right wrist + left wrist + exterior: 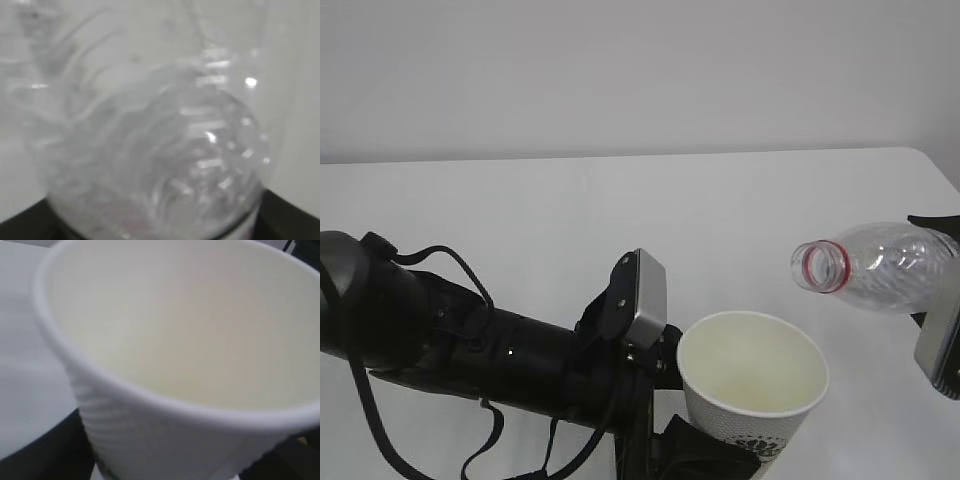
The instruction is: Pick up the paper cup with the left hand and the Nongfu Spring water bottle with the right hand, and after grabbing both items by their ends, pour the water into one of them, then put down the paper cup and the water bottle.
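1. Exterior view: my left gripper [665, 440] grasps the paper cup [752, 395] at its lower end, above the smooth white tabletop [620, 210]; tapered ridged wall, matte cream inside.
2. My right gripper [942, 335] grasps the Nongfu Spring water bottle [875, 266], a clear ribbed plastic bottle lying near-horizontal, its red-ringed open mouth just above the cup's right rim.

Held in the left gripper [665, 425], the paper cup [752, 385] looks matt, ribbed outside, smooth cream inside. The bottle [880, 265] is clear, glossy, ribbed plastic. The surface [620, 210] looks smooth, matt white.
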`<action>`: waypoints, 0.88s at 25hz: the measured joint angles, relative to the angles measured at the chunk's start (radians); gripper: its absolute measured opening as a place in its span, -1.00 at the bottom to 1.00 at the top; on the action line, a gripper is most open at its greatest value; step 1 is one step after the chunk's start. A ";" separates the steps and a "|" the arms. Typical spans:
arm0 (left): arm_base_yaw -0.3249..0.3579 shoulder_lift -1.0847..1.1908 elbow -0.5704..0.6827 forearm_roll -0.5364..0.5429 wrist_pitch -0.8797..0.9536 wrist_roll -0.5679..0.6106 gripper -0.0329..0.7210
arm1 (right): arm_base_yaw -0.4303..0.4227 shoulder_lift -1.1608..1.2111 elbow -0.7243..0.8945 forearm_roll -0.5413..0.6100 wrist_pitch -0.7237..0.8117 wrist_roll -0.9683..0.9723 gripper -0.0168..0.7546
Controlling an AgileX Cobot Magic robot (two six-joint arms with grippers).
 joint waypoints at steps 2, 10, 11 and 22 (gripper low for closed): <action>0.000 0.000 0.000 0.000 -0.002 0.000 0.53 | 0.000 0.000 0.000 0.000 -0.009 -0.009 0.29; 0.000 0.000 0.000 0.000 -0.005 0.000 0.53 | 0.000 0.000 0.000 0.004 -0.025 -0.036 0.29; 0.000 0.000 0.000 0.000 -0.005 0.000 0.53 | 0.000 0.000 0.000 0.010 -0.032 -0.041 0.29; 0.000 0.000 0.000 0.000 -0.021 0.000 0.53 | 0.000 0.000 0.000 0.050 -0.065 -0.131 0.29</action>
